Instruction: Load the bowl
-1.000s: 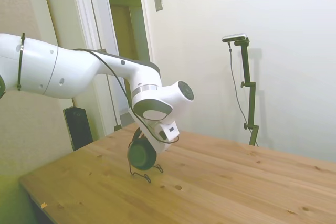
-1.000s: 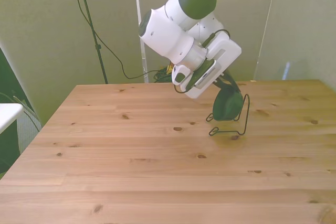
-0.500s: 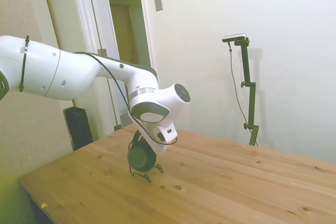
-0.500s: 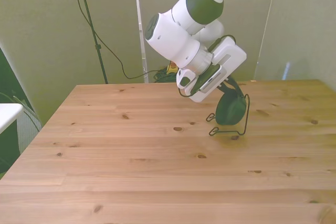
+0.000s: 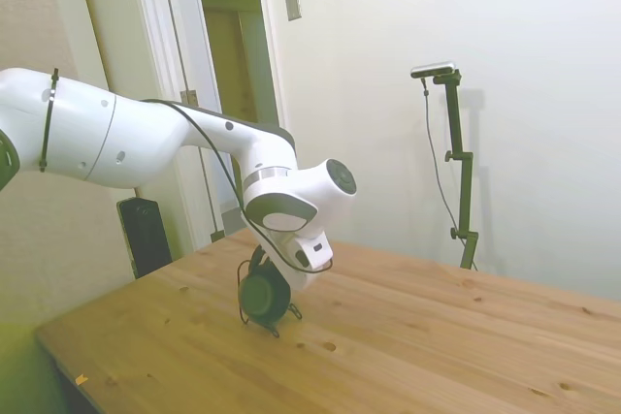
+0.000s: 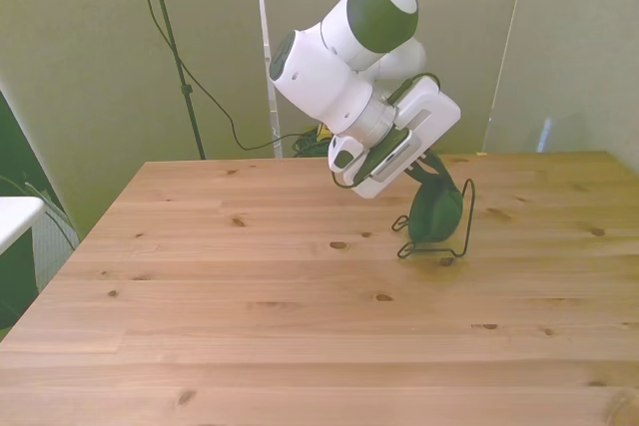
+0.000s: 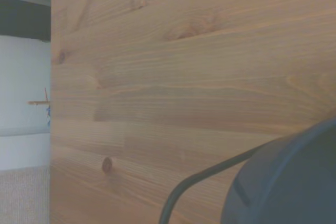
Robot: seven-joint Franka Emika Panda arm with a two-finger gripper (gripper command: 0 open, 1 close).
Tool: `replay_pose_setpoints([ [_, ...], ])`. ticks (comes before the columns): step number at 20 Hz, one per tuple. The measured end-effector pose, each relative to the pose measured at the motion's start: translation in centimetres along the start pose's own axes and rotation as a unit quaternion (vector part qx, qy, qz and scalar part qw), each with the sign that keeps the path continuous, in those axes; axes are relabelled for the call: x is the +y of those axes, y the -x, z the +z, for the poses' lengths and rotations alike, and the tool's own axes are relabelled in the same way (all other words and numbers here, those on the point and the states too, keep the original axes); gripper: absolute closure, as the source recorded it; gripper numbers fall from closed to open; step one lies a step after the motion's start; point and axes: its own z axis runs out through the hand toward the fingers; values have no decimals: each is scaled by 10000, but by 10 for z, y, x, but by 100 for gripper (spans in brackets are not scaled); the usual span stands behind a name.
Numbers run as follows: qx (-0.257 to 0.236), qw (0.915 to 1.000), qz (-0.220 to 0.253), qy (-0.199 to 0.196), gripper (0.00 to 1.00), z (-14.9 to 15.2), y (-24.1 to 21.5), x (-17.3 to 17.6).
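My jaws are hidden behind my wrist, so I cannot tell their state. The bowl (image 6: 436,212) stands on edge in the wire rack (image 6: 439,243), directly under my wrist. Risk: the light rack may tip or slide if I nudge it. The tabletop (image 6: 250,326) beyond holds no obstruction.

The white arm (image 6: 329,72) reaches in with its wrist bent steeply down, the hand tilted. The gripper (image 6: 431,175) sits some way above the table. Its fingers are hidden; their spread cannot be told.
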Motion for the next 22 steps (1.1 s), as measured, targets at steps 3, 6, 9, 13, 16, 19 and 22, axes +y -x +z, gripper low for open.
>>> replay_pose_setpoints([
  [3, 20, 10000, 14, -9, 100, -1, -2, 1],
  [6, 34, 10000, 29, -15, 100, -2, -3, 3],
  [9, 41, 10000, 37, -10, 100, -1, -4, 2],
  [13, 108, 9999, 38, 114, 0, 1, -2, -3],
  [16, 138, 9997, 66, 196, 0, 2, -1, -5],
  [19, 141, 9997, 91, 200, 0, 2, -1, -6],
  [22, 167, 9995, 118, 236, 0, 2, -1, -5],
])
